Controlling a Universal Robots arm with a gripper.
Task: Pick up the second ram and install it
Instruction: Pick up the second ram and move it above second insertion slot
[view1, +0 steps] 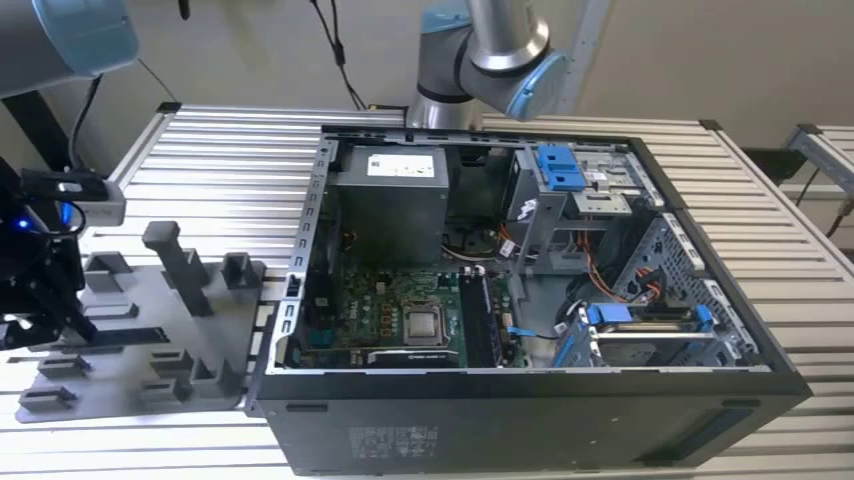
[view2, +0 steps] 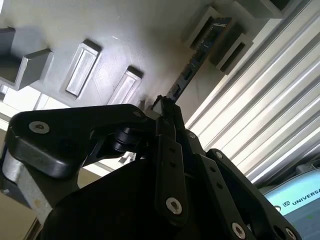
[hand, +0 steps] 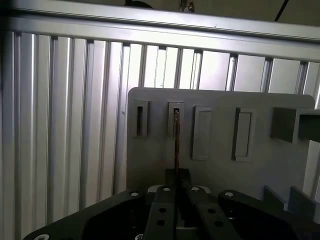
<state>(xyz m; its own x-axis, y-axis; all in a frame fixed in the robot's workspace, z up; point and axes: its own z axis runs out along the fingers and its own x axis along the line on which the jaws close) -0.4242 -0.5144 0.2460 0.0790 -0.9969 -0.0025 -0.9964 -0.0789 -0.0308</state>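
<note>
Where the fingertips meet in both wrist views, we see the gripper (hand: 177, 176) closed to a narrow gap and clamped on the near end of the ram (view2: 201, 49). In the second wrist view the dark-blue stick runs away from the tips, and its far end lies between two grey blocks of the plate (view2: 150, 30). We see it edge-on in the first wrist view, reaching one of the plate's slots. Whether it sits in that slot or just clear of it, we cannot tell. In the exterior view the plate lies on the slatted table (view1: 214, 160), at the exterior view's left, just beside the open case (view1: 534, 420).
</note>
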